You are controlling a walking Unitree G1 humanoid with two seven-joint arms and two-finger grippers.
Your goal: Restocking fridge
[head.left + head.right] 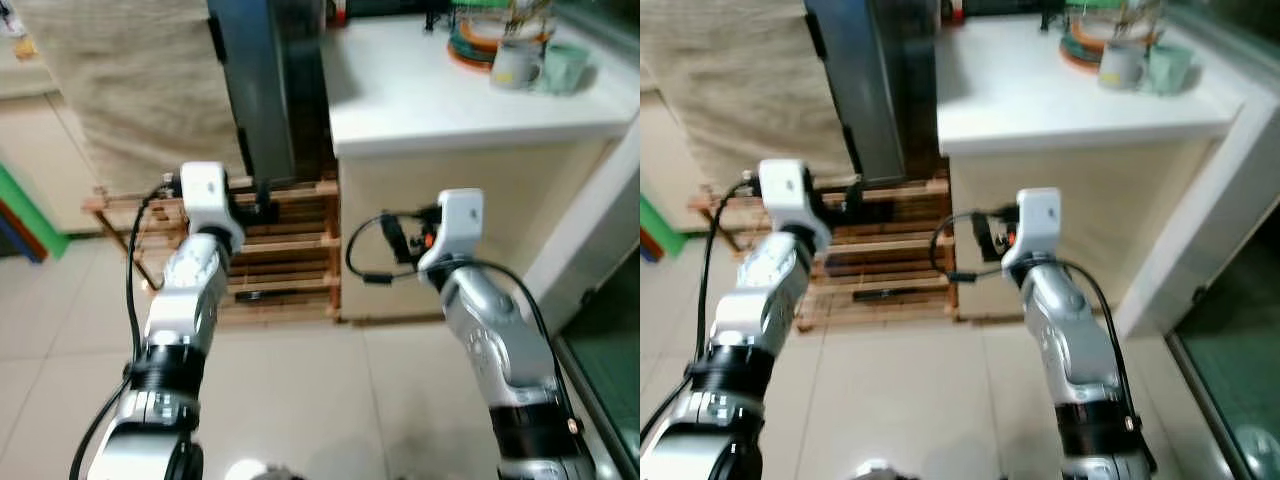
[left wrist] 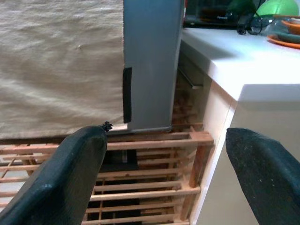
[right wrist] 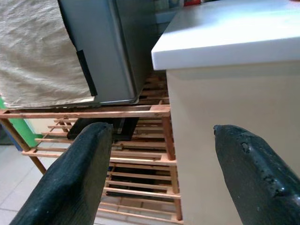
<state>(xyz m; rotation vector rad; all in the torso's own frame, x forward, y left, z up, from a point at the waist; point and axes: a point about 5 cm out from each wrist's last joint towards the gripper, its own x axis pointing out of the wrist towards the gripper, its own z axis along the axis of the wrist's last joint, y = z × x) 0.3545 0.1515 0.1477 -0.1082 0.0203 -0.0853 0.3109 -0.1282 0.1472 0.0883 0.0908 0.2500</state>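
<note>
Cloth, beige (image 1: 130,90), draped at far left. Left claw (image 2: 166,173) spread wide, empty, raised before wooden slatted rack (image 1: 285,255). Fridge, grey (image 1: 255,85), stands on rack, door shut, between cloth and white tabletop (image 1: 450,95). Right claw (image 3: 164,173) wide open, empty, facing tabletop's cream side panel. Mugs (image 1: 540,65) and orange plates at tabletop's far right.

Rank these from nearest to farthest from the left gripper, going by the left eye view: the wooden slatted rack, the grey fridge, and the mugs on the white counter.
From the left gripper:
1. Wooden slatted rack, right under and ahead of its fingers, low on the floor.
2. Grey fridge, standing on the rack just beyond, draped with a beige cloth.
3. Mugs, far off to the right on the white counter.
</note>
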